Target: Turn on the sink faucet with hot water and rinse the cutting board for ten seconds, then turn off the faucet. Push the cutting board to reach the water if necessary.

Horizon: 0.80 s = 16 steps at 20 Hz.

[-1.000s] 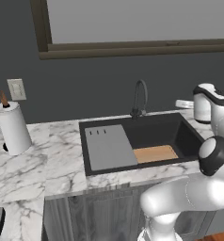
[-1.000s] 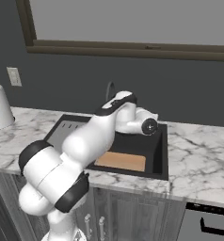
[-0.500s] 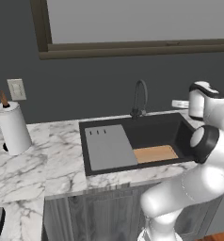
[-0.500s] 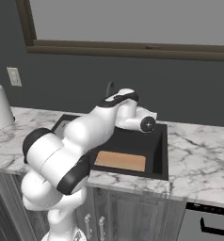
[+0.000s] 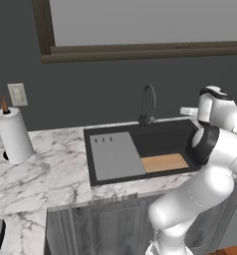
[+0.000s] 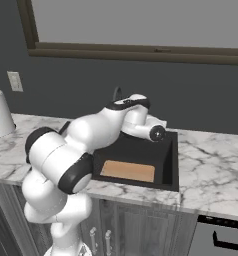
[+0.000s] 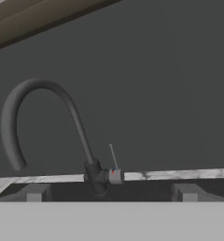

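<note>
The sink faucet [image 5: 148,103] stands at the back edge of the sink [image 5: 163,139], its arched spout [image 7: 24,117] curving over the basin with a thin lever [image 7: 113,156] sticking up from its base; the sink is sunk into the marble worktop [image 5: 60,164]; the cutting board [image 5: 164,163] lies flat on the basin floor toward the front right corner, just beside a grey panel [image 5: 115,155] that covers the left part; the gripper [image 7: 109,190] faces the faucet from the right, jaws wide apart and holding nothing, clear of the lever; a paper towel roll [image 5: 13,135] stands near the worktop's left back edge.
</note>
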Available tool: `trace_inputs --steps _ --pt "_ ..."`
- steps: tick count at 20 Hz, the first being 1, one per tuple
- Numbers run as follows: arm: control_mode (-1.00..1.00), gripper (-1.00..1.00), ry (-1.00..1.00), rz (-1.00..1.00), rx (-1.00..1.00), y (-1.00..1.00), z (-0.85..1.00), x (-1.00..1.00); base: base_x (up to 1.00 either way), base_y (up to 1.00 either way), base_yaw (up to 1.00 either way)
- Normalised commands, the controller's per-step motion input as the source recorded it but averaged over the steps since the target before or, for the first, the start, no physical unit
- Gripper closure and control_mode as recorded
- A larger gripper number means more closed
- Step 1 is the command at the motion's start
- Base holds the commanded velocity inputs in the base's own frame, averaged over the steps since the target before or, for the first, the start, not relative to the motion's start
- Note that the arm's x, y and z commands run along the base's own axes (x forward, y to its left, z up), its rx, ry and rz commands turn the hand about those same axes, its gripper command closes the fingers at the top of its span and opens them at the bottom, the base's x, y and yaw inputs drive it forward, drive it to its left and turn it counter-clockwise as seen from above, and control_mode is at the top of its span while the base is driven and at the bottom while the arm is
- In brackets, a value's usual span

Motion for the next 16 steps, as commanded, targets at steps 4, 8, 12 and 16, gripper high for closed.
trace_inputs --steps 4,8,12,16 --pt "-1.00 -1.00 0.00 0.00 0.00 0.00 -0.04 0.00 0.00 0.00 0.00" --pt "-1.00 -1.00 0.00 0.00 0.00 0.00 -0.02 0.09 0.00 0.00 0.00" --pt "-1.00 -1.00 0.00 0.00 0.00 0.00 -0.02 0.13 0.00 0.00 0.00" --pt "-1.00 -1.00 0.00 0.00 0.00 0.00 0.00 0.09 0.00 0.00 0.00"
